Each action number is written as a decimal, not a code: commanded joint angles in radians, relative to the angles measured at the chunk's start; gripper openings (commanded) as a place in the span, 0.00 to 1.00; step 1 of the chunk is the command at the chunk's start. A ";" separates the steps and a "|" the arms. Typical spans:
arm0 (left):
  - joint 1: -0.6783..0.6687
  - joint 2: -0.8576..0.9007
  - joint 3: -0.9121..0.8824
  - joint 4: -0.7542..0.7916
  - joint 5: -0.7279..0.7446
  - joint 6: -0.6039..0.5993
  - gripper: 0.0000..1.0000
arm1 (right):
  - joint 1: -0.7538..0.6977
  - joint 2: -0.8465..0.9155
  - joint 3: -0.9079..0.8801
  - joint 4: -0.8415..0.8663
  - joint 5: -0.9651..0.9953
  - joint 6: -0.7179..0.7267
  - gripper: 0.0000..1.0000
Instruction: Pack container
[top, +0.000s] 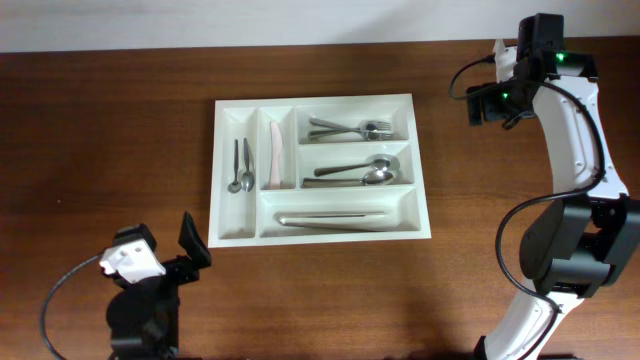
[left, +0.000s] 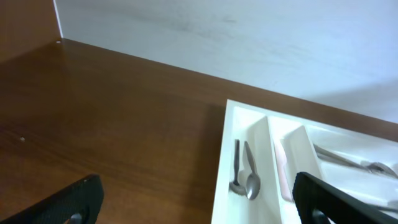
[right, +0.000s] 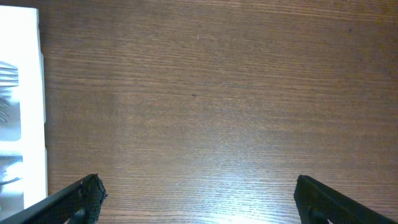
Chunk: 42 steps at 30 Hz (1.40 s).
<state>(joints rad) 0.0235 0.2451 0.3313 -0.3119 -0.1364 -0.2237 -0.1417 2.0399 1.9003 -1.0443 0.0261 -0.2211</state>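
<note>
The white container (top: 318, 99) lies in the middle of the table. Its two narrow compartments hold two teaspoons (top: 240, 165) and a pink utensil (top: 274, 150). Its long ones hold forks (top: 350, 128), spoons (top: 355, 173) and long silver pieces (top: 335, 218). My left gripper (top: 190, 245) is open and empty, raised at the tray's front-left corner. In the left wrist view the open fingers (left: 199, 199) frame the tray's rim (left: 221, 168) and the teaspoons (left: 245, 177). My right gripper (top: 495, 100) is open and empty, right of the tray, over bare wood (right: 199, 196).
The brown wooden table (top: 120, 150) ends at a pale wall along the back (left: 249, 37). The tray's right edge (right: 34, 62) shows at the left of the right wrist view. The right arm's base (top: 441, 359) stands at the front right.
</note>
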 joint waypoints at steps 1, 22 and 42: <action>-0.004 -0.061 -0.037 -0.008 0.036 0.026 0.99 | 0.004 -0.020 0.003 0.001 0.001 -0.008 0.99; -0.034 -0.240 -0.283 0.196 0.036 0.106 0.99 | 0.004 -0.020 0.003 0.001 0.001 -0.008 0.99; -0.037 -0.239 -0.304 0.200 0.036 0.217 0.99 | 0.004 -0.020 0.003 0.001 0.001 -0.008 0.99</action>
<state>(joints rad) -0.0074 0.0147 0.0353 -0.1154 -0.1112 -0.0254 -0.1417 2.0399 1.9003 -1.0443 0.0261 -0.2211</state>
